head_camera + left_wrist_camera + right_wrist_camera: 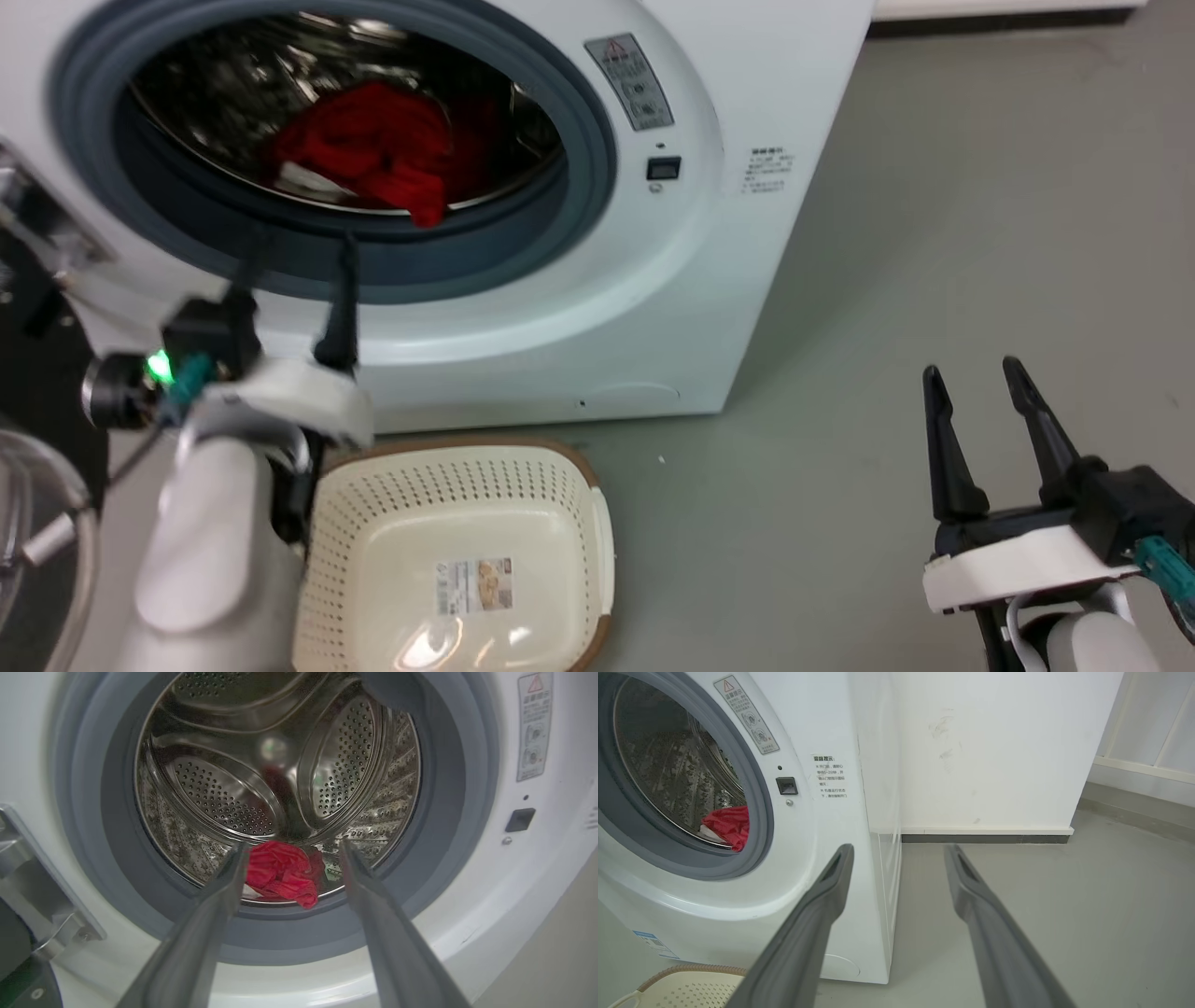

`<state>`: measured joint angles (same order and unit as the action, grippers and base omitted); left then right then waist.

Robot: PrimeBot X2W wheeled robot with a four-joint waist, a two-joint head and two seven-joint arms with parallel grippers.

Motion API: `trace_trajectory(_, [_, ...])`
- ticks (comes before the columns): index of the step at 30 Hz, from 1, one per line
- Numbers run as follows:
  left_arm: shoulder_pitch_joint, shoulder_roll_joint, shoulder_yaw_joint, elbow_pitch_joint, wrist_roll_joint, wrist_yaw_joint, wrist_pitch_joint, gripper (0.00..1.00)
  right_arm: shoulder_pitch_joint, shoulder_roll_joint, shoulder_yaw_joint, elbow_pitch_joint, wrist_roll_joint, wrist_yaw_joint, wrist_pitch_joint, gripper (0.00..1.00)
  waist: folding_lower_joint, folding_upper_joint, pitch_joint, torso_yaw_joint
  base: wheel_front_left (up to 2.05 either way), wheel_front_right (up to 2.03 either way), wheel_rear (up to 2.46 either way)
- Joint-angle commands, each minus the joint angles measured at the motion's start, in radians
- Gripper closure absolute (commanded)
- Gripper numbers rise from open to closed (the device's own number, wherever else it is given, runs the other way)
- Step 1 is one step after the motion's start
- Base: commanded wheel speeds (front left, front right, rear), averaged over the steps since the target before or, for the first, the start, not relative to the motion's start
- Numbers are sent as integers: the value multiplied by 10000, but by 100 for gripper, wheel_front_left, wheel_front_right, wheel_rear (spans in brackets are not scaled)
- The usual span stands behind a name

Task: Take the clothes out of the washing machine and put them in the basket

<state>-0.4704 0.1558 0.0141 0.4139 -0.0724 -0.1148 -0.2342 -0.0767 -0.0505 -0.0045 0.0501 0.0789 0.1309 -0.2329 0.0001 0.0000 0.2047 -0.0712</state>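
The clothes (369,149) bunch low in the washing machine (766,112); trim barely visible.

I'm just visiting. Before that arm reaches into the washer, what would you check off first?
1. White front-loading washing machine open at the front: ok.
2. Bright red fabric clothes lying just inside its opening: ok.
3. Left end effector open, aimed at the clothes: ok.
4. Cream perforated plastic basket upright in front of the machine: ok.
5. Right end effector open, off to the side: ok.
6. Clothes free of snags: cannot tell.
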Motion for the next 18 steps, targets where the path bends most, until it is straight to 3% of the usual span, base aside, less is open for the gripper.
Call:
trace_trajectory(1, [-485, 177, 57, 156, -35, -22, 158, 0, -236, 6, 74, 2, 91, -3, -97, 0, -1, 0, 831, -567, 0, 0, 0])
trace_trajectory(14, [-4523, 2267, -387, 1850, -48, -139, 2260, 0, -1555, 12, 517, 278, 981, -3, -321, 0, -1, 0, 3174, -2142, 0, 0, 0])
trace_trajectory(18, [-6081, 3295, -1313, 2534, -359, -158, 3740, 0, -1830, 13, 785, 184, 1568, -3, -321, 0, -1, 0, 3972, -2692, 0, 0, 0])
